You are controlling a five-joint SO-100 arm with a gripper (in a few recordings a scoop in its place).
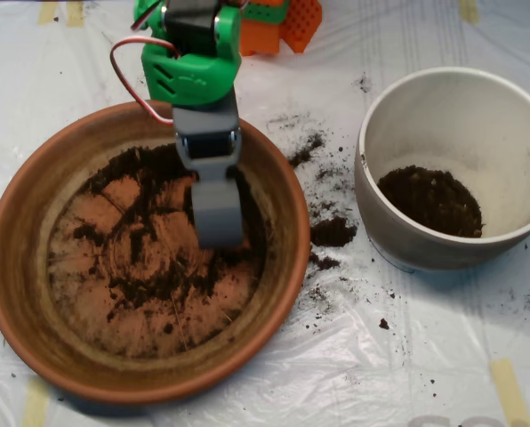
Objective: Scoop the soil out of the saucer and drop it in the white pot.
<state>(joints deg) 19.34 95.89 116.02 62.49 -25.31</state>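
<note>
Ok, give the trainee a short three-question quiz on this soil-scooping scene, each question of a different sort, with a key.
1. True or false: the white pot already holds some soil.
2. Multiple choice: the scoop is over
A. the white pot
B. the saucer
C. the plastic sheet
3. In a few words: where does spilled soil lie outside both containers?

Key
1. True: a dark heap sits in the pot's bottom.
2. B: its tip is down among the soil on the saucer's floor.
3. On the plastic sheet between saucer and pot, in a clump and scattered crumbs.
</note>
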